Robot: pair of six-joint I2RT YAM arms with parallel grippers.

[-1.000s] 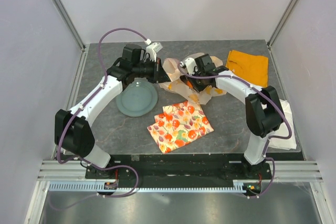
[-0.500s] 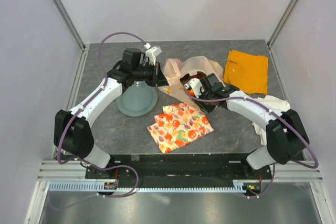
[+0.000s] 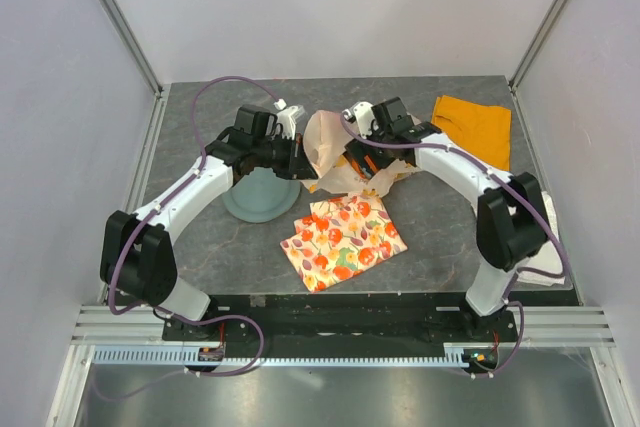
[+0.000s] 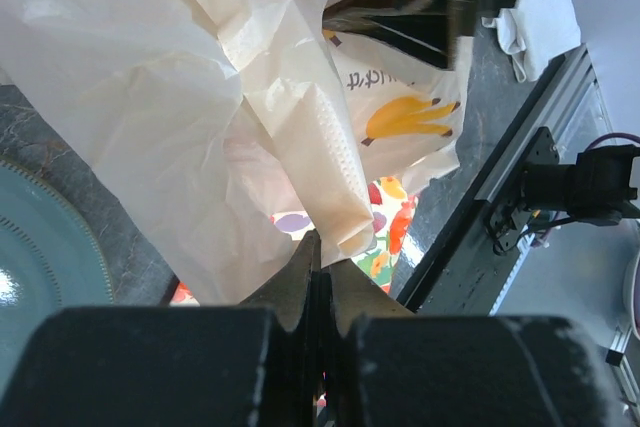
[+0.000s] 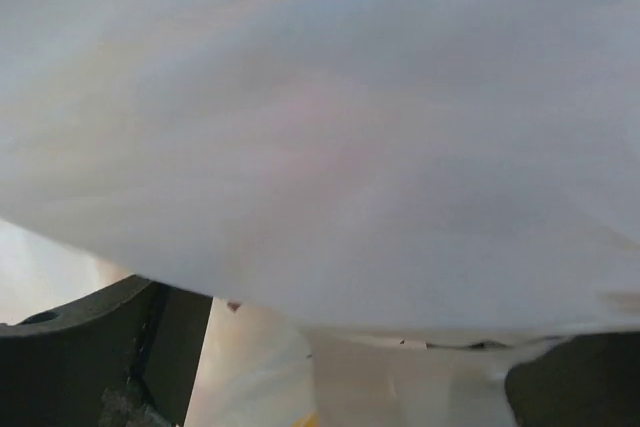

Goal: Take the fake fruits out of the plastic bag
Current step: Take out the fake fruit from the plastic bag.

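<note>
Top external view: left gripper (image 3: 301, 156) clamped tight on a fold of the bag (image 3: 330, 137), cream film bunched up just ahead of it. Opposite, right gripper (image 3: 360, 154) buried in the bag's mouth, facing the left one at close range, film draped around it. Under the left wrist, plate (image 3: 262, 197); on the near side of both grippers, patterned cloth (image 3: 343, 240) flat on the table (image 3: 200, 247), just below the bag's lower edge. Right beside the right arm, on its far side, orange cloth (image 3: 473, 127); under that arm's elbow, a corner of white cloth (image 3: 547, 261). Left wrist view: fingers (image 4: 290, 277) pressed together, a pleat of bag pinched at their tips, banana print (image 4: 410, 119) on the film ahead and to the right, plate rim low at left, patterned cloth glimpsed beneath the bag's edge, white cloth far ahead at upper right. Right wrist view: blurred film close against the lens, filling nearly everything; right fingers (image 5: 90, 337) dark at the lower corners, standing wide apart, tips hidden. Of the fruits, none to be made out in any view; inside the bag or elsewhere, impossible to tell.
</note>
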